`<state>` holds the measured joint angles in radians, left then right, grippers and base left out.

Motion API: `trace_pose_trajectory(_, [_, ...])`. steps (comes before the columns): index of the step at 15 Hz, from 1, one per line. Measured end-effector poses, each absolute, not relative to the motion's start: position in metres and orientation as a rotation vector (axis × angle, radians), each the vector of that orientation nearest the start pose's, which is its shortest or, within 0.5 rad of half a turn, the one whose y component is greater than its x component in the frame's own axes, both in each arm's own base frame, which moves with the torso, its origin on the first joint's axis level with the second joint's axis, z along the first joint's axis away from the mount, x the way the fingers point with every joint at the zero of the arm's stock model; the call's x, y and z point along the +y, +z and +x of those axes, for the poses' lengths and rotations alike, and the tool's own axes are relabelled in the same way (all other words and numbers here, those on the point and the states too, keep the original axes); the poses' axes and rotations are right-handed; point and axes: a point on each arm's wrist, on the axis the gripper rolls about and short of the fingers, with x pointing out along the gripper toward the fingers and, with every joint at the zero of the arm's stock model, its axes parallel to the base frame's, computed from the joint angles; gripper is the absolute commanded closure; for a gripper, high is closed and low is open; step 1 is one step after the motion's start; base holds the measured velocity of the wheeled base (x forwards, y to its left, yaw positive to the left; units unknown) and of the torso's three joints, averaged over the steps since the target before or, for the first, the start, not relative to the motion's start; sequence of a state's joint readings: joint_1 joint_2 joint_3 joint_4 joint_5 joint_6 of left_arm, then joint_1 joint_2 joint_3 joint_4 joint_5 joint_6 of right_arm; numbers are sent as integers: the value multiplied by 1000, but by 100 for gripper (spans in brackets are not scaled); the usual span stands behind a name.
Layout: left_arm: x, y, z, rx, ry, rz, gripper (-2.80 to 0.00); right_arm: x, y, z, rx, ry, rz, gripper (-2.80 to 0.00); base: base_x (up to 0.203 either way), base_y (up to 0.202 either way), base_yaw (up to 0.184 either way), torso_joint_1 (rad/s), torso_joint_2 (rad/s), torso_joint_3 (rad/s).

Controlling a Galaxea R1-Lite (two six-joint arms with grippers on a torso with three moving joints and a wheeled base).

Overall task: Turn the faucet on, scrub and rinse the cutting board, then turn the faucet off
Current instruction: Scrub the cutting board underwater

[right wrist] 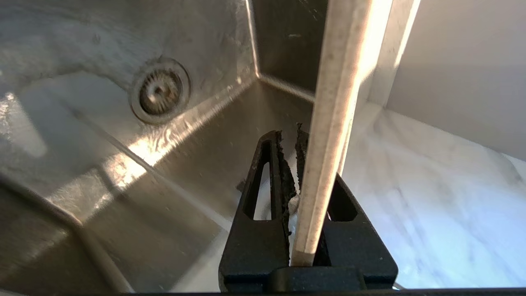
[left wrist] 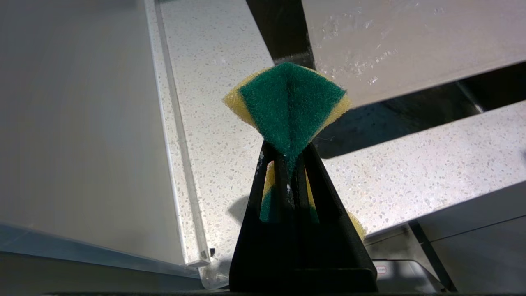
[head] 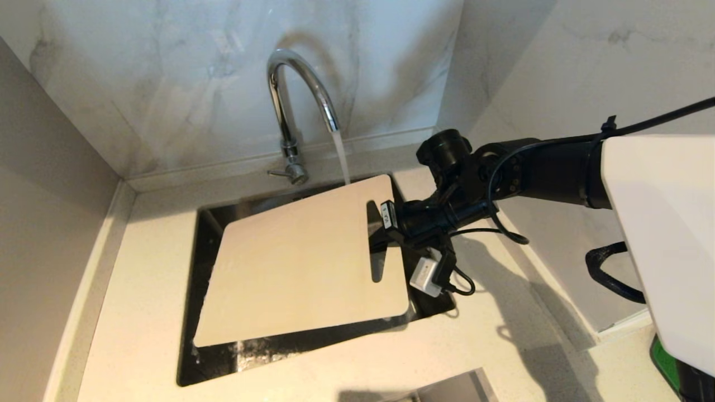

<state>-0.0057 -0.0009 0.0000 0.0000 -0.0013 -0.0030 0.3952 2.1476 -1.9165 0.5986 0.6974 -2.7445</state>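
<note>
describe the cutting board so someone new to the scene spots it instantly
Find the steel sink sunk into the pale speckled counter, under the chrome faucet with water running. The cutting board is the large cream rectangle tilted over the basin, its handle-slot edge clamped by the right gripper. Nothing else there is flat, pale and rounded-cornered.

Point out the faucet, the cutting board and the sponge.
faucet (head: 301, 67), head view, on the top of the arched chrome spout.
cutting board (head: 301, 262), head view, on the middle of its flat cream face.
sponge (left wrist: 289, 102), left wrist view, on its green scouring side.
</note>
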Motion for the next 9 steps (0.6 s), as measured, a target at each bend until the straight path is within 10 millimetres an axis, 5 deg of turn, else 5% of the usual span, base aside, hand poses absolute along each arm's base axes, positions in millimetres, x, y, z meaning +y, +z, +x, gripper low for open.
trace_pose_trajectory(9, [0, 75, -23, 3, -5, 12, 0, 154, 216, 329, -1070, 1447, -1998, 0, 0, 0, 0, 0, 0, 0])
